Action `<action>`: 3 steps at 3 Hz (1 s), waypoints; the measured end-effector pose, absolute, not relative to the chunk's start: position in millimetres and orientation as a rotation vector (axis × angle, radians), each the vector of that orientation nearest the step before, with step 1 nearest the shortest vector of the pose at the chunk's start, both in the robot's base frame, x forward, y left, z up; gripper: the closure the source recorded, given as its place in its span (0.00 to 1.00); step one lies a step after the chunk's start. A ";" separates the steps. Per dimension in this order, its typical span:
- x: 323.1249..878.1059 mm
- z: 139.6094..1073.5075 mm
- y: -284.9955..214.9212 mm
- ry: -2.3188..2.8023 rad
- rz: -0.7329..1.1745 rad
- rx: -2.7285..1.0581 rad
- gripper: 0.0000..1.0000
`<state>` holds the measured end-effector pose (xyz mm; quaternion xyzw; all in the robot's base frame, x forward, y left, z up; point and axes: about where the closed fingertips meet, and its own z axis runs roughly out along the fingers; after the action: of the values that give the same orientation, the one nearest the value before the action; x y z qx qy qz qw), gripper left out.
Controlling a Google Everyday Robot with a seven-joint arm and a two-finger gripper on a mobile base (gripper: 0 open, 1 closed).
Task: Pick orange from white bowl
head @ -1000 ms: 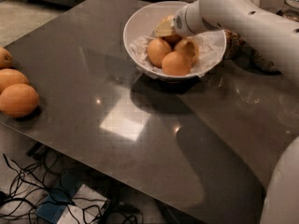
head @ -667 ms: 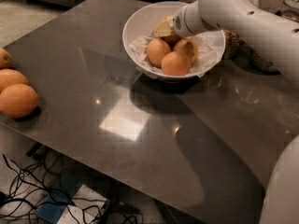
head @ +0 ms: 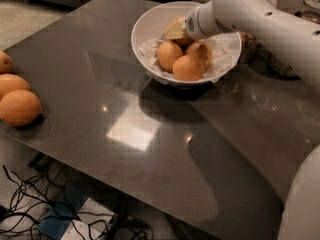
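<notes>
The white bowl (head: 150, 26), lined with crumpled white paper, stands on the dark table at the back centre. Three yellow-orange oranges show in it: one at the left (head: 168, 55), one in front (head: 188, 68) and one at the right (head: 199, 50). A fourth orange (head: 184, 40) is mostly hidden behind the gripper. My gripper (head: 176, 30), on the end of the white arm (head: 250, 19) that comes in from the right, is down inside the bowl at its back, just above the oranges.
Three larger, deeper-orange fruits (head: 19, 107) lie at the table's left edge. Glass jars (head: 310, 4) stand behind the bowl at the right. Cables (head: 30, 204) lie on the floor below the table's front edge.
</notes>
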<state>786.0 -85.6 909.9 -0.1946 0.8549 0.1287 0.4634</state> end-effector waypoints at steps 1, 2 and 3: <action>783.2 913.9 -85.3 2.088 0.323 -0.506 1.00; 773.5 934.6 -89.9 2.042 0.339 -0.591 1.00; 760.8 963.1 -104.6 1.992 0.289 -0.727 1.00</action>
<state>760.8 -104.6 963.1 -0.2981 0.8166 0.1185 0.4799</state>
